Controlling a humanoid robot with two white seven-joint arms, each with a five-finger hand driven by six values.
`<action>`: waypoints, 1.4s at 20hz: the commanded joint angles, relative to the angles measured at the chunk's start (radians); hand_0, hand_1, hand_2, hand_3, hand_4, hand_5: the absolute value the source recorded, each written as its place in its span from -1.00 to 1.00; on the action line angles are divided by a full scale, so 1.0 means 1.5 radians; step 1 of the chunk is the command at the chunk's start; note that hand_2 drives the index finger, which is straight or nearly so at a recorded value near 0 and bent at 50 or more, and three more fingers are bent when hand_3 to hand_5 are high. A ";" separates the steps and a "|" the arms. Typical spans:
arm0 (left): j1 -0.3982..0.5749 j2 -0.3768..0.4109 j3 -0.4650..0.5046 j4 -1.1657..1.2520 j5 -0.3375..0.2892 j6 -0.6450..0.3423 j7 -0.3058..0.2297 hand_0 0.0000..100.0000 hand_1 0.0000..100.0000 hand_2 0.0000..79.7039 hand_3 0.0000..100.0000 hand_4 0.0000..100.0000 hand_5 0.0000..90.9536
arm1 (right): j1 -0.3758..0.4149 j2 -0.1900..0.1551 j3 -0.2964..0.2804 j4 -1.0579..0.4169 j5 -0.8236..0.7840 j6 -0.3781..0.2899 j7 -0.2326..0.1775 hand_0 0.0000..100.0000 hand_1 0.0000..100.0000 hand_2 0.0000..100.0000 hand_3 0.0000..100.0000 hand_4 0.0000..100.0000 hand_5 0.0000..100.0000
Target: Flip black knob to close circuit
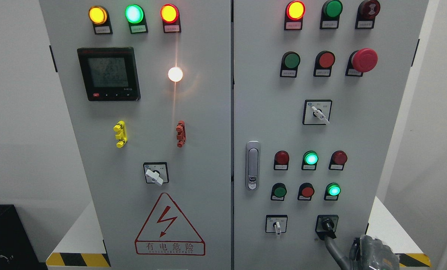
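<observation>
The black knob sits near the lower right corner of the cabinet's right door, in a small black frame, its pointer angled down toward the right. The right hand comes up from the bottom edge just below it; one grey finger reaches up to touch the knob's lower tip, while the rest of the hand is cut off, so whether it pinches the knob or only presses it cannot be told. The left hand is not in view.

The main risk is a slip: a single fingertip on the pointer's end gives little purchase, and it could slide off before the knob turns fully, leaving the switch between positions. A push in the wrong direction would also fail to close the circuit. The white-handled switch stands just to the left on the same row, and the green lamp just above; a stray finger could nudge either.

Readable writing is sparse. The red warning triangle on the left door carries a lightning bolt and the characters 有电危险. The meter shows digits too faint to read, and the small labels under the lamps are too small to make out
</observation>
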 commanded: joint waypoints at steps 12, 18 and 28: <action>0.014 0.001 0.000 -0.015 0.000 0.000 0.000 -0.76 0.11 -1.00 -1.00 -1.00 -1.00 | -0.010 0.000 -0.012 -0.010 -0.009 0.000 0.000 -1.00 -0.96 0.75 1.00 0.89 1.00; 0.014 0.001 0.000 -0.015 0.000 0.000 0.000 -0.76 0.11 -1.00 -1.00 -1.00 -1.00 | -0.012 0.000 -0.017 -0.015 -0.009 0.000 0.000 -1.00 -0.96 0.75 1.00 0.89 1.00; 0.014 0.000 0.000 -0.015 0.000 0.000 0.000 -0.76 0.11 -1.00 -1.00 -1.00 -1.00 | -0.010 0.000 -0.024 -0.017 -0.010 0.000 0.000 -1.00 -0.96 0.75 1.00 0.89 1.00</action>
